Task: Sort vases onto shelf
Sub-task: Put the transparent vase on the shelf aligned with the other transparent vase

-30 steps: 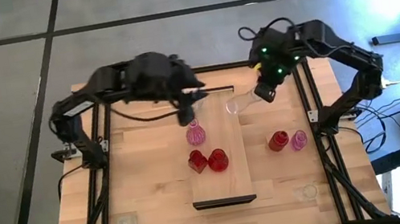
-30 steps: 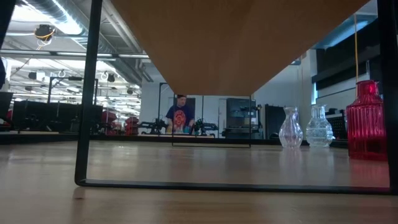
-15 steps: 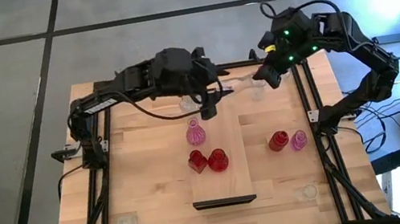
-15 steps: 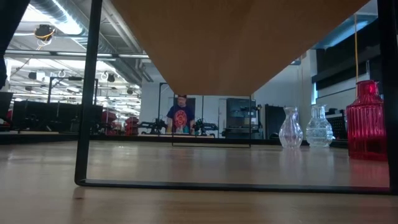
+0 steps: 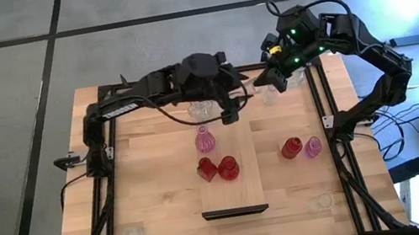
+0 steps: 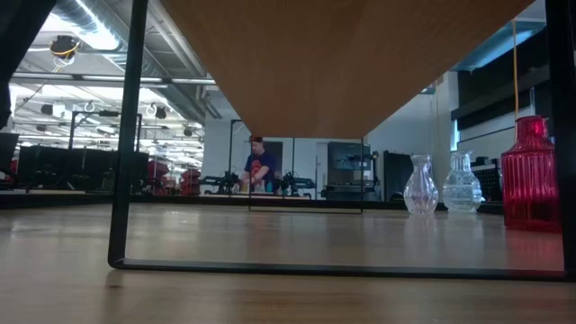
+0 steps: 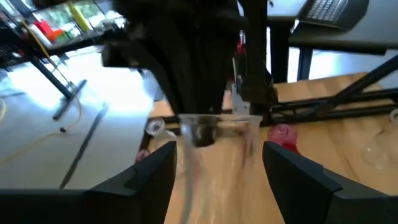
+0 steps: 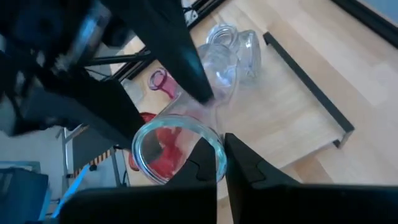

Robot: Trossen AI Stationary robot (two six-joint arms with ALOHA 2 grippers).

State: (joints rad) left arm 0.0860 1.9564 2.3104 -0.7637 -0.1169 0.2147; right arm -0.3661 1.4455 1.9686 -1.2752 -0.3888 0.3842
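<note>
Clear vase (image 8: 177,149) pinched by rim in shut right jaws (image 8: 221,163), held aloft past shelf far end. Left jaws (image 7: 217,168) spread wide either side of same vase, glass seen between fingers (image 7: 155,171), contact not judged. Below left jaws: pink vase (image 5: 206,141) and two red vases (image 5: 217,168) already placed on shelf (image 5: 246,184). Beside shelf, on tabletop (image 5: 153,187): red and pink pair (image 5: 300,148), several clear vases unsorted. Task judged roughly one-quarter done.
</note>
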